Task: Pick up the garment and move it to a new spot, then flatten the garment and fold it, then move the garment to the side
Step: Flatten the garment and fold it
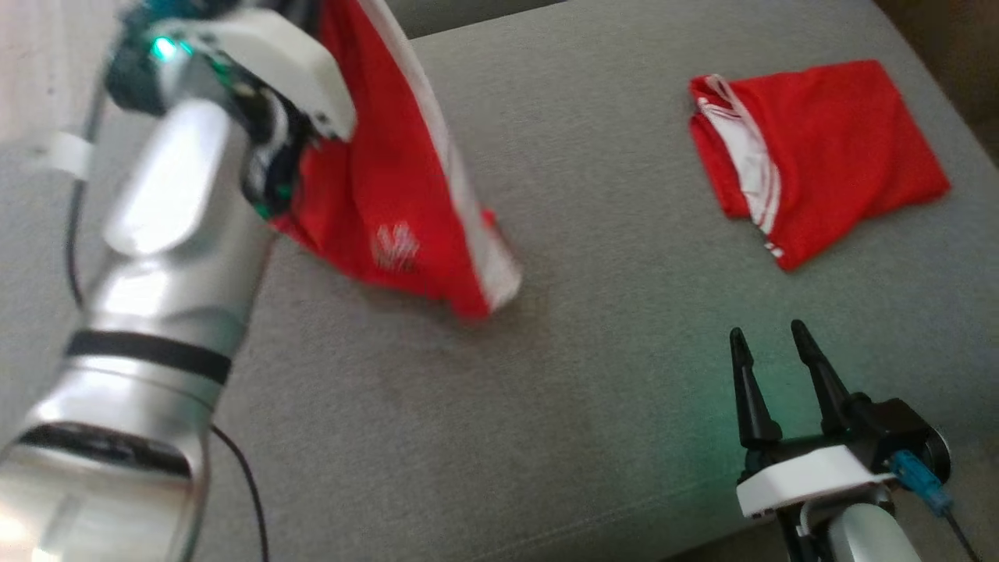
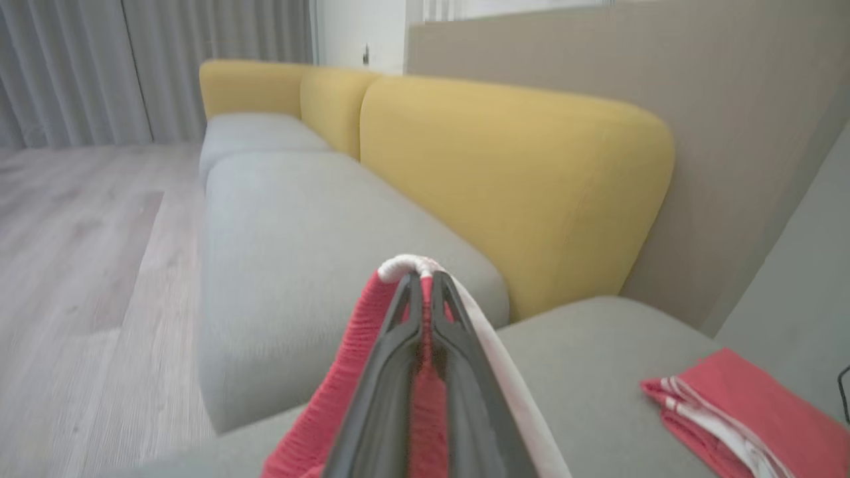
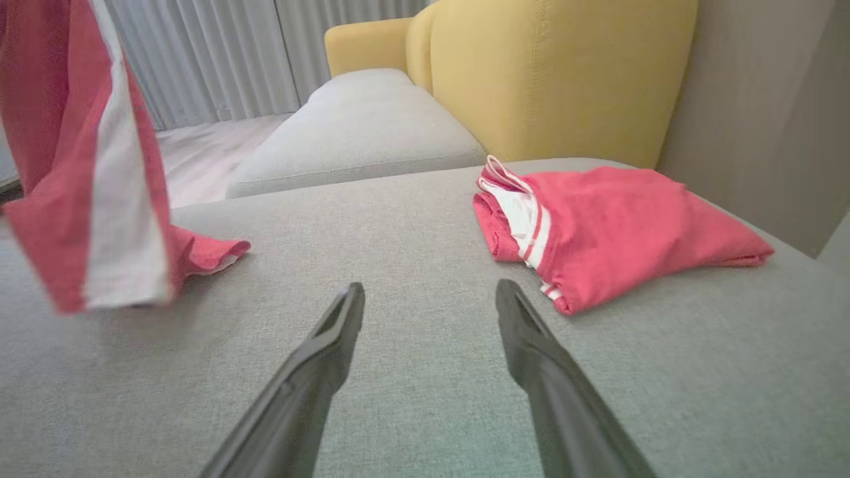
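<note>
Currently, the red white-striped fabric garment (image 1: 390, 179) is hung long-axis downward, pinched in the left hand (image 2: 425, 282); the right hand (image 1: 769, 336) is spread.

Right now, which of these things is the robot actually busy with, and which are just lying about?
In the job: red garment, hanging from the left pincer, which is shut on its white edge; right pincer, open, low over the grey seat.
Lying about: folded red garment at the side; yellow backrest; curtains; wooden floor.
</note>
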Controlling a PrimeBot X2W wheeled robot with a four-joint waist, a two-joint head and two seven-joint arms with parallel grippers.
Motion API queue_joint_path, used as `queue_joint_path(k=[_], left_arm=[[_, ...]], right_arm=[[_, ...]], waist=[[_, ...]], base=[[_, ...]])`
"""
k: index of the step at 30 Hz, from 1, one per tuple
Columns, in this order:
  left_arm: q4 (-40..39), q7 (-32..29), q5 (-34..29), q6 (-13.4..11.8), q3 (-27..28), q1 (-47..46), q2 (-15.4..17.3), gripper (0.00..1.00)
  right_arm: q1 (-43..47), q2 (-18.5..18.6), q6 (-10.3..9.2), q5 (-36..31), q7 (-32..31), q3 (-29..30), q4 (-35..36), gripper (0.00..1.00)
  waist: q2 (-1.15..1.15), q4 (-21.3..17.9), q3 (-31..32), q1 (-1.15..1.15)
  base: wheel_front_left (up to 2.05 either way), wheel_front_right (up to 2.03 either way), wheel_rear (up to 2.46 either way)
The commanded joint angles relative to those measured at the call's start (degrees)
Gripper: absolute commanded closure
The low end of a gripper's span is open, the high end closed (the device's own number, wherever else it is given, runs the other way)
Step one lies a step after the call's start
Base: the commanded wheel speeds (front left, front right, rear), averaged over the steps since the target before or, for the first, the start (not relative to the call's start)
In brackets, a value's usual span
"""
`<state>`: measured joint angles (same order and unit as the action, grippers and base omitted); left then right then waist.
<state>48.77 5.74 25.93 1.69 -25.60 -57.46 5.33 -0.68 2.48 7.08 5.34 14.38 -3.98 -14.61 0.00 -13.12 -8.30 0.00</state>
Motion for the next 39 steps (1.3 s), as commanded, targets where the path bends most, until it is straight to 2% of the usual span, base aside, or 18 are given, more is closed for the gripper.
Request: queue_joint_path(k=[1, 7, 10, 13, 18, 22, 23, 24, 28, 30, 34, 39], left_arm=[[-1.5, 2.3, 0.3, 1.0, 2.2, -4.8, 3.0, 1.0], [-2.0, 6.8, 1.5, 3.6, 3.3, -9.2, 3.9, 1.0], [-3.5, 8.1, 3.3, 4.9, 3.7, -9.8, 3.1, 1.0], [-6.0, 8.7, 4.6, 5.6, 1.7, -8.0, 2.0, 1.0], [-14.2, 8.8, 9.7, 5.8, -6.8, -0.9, 0.3, 1.0], [-24.6, 6.9, 15.5, 5.8, -16.4, 7.1, 1.1, 1.0], [-30.2, 5.4, 18.4, 5.8, -21.4, 12.1, 2.6, 1.0], [-32.7, 4.7, 19.2, 5.8, -24.0, 14.7, 3.9, 1.0], [-37.9, 3.2, 21.2, 5.6, -30.2, 25.9, 10.6, 1.0], [-39.1, 3.5, 22.0, 4.6, -30.8, 31.0, 13.9, 1.0], [-40.2, 5.9, 21.6, 0.2, -29.4, 38.3, 19.9, 1.0], [-39.5, 8.6, 20.8, -5.1, -24.1, 42.8, 24.4, 1.0]], right_arm=[[-1.7, 0.4, 0.41, 0.7, 0.6, -1.4, 1.4, 0.0], [-1.4, 0.4, 0.41, 1.7, 0.6, -1.4, 1.2, 0.0], [-1.3, 0.4, 0.41, 2.2, 0.6, -1.0, 1.2, 0.0], [-1.2, 0.4, 0.41, 2.4, 0.6, -0.1, 1.3, 0.0], [-1.2, 0.4, 0.41, 2.2, 0.6, 1.3, 1.5, 0.0], [-1.5, 0.4, 0.41, 2.0, 0.6, 2.1, 1.7, 0.0], [-1.7, 0.4, 0.41, 1.9, 0.6, 2.4, 1.7, 0.0], [-1.7, 0.4, 0.41, 1.9, 0.6, 2.6, 1.6, 0.0], [-1.1, 0.4, 0.41, 1.8, 0.6, 3.3, 1.4, 0.0], [-0.5, 0.4, 0.41, 1.7, 0.6, 3.8, 1.5, 0.0], [0.8, 0.4, 0.41, 1.2, 0.6, 4.6, 1.4, 0.0], [1.6, 0.4, 0.41, 0.5, 0.6, 4.6, 1.2, 0.0]], waist=[[0.0, -2.3, 0.5, 0.0], [0.0, -4.5, 0.6, 0.0], [0.0, -4.7, 0.5, 0.0], [0.0, -4.0, 0.4, 0.0], [0.0, -1.4, 0.4, 0.0], [0.0, 1.2, 0.4, 0.0], [0.0, 2.3, 0.4, 0.0], [0.0, 2.9, 0.6, 0.0], [0.0, 4.7, 1.6, 0.0], [0.0, 5.6, 1.9, 0.0], [0.0, 7.8, 2.3, 0.0], [0.0, 10.4, 3.1, 0.0]], base=[[0.0, 0.0, 0.0], [0.0, 0.0, 0.0], [0.0, 0.0, 0.0], [0.0, 0.0, 0.0], [0.0, 0.0, 0.0], [0.0, 0.0, 0.0], [0.0, 0.0, 0.0], [0.0, 0.0, 0.0], [0.0, 0.0, 0.0], [0.0, 0.0, 0.0], [0.0, 0.0, 0.0], [0.0, 0.0, 0.0]])
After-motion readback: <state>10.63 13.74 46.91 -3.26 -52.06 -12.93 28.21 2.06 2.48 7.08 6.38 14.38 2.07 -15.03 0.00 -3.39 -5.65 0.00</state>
